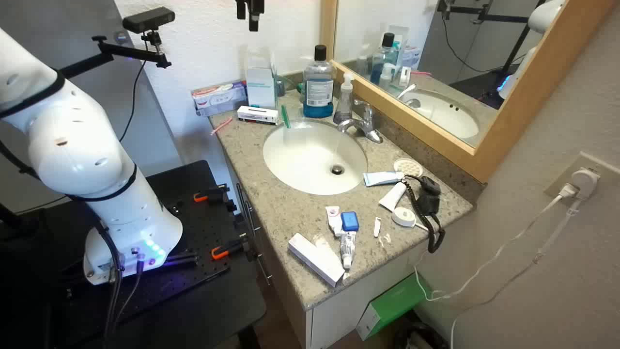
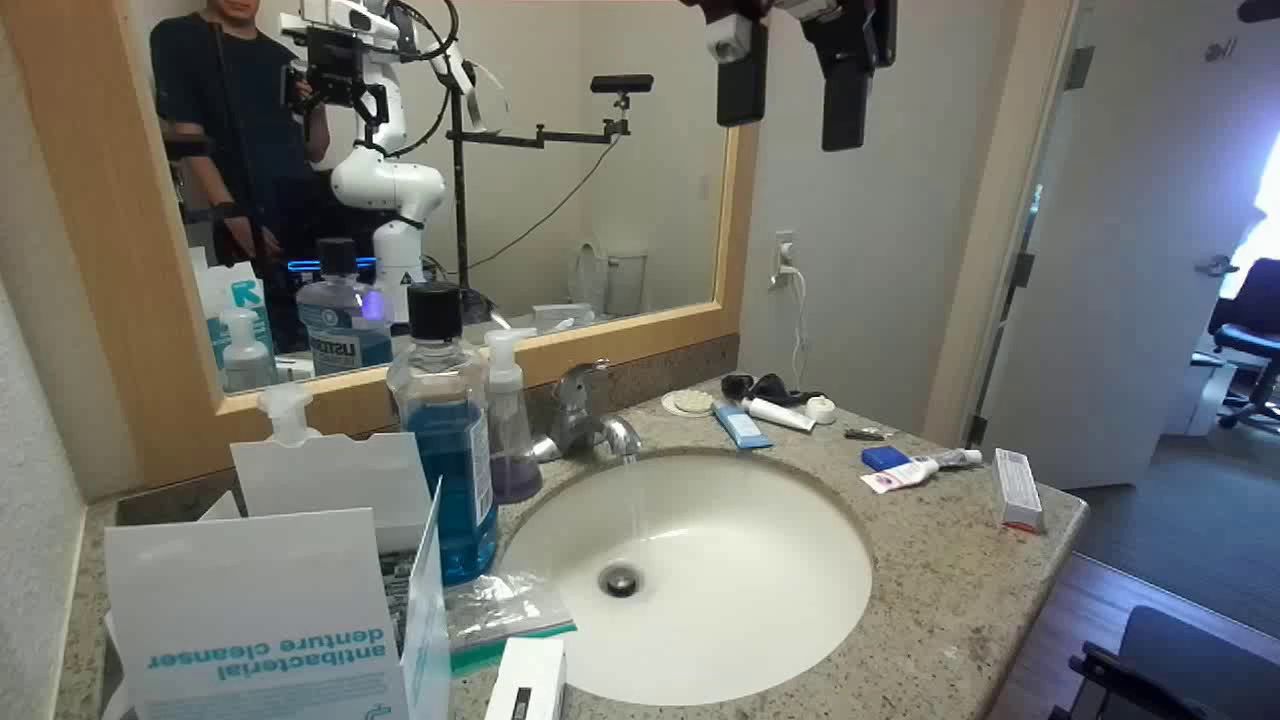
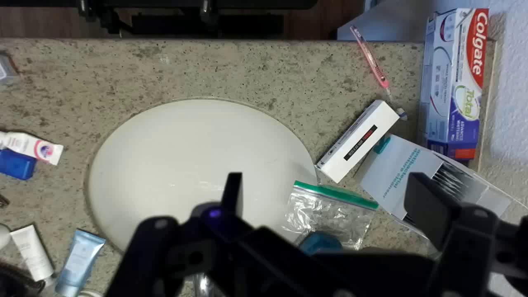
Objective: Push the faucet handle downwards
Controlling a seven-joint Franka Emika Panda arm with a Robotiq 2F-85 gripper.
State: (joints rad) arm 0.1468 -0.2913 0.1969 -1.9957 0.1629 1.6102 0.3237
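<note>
- My gripper [image 2: 793, 130] is up in the air, well above the counter [image 1: 295, 218], with its black fingers [image 3: 234, 192] pointing down.
- Its two jaws are wide apart, with a big gap between them.
- The faucet handle [image 2: 590, 368] is the short shiny lever on top of the chrome faucet [image 2: 573, 425], at the back of the sink [image 2: 740, 600], near the mirror [image 2: 660, 180]. I can spot it in both exterior views.
- The handle's tip tilts up a little, and my gripper is well apart from it.
- In an exterior view, a thin stream of water [image 2: 633, 495] falls from the curved spout [image 2: 620, 437] into the sink.
- In my wrist view the gripper hides a lot, and just a shiny bit of the faucet peeks out at the bottom.
- Just beside the faucet stands a soap pump bottle [image 2: 512, 440], and next to that is a tall mouthwash bottle [image 2: 440, 440] with blue stuff inside and a black cap.
- A zip bag [image 3: 326, 210] with a green strip pokes over the edge of the sink, close to a small white box [image 3: 357, 142] and a denture cleanser box [image 3: 398, 169].
- A pink toothbrush [image 3: 371, 60] lies near the Colgate toothpaste box [image 3: 447, 82], which is by the wall [image 3: 511, 82].
- Past the sink's other end I see a light blue tube [image 3: 80, 262] and a white tube [image 3: 33, 252] side by side.
</note>
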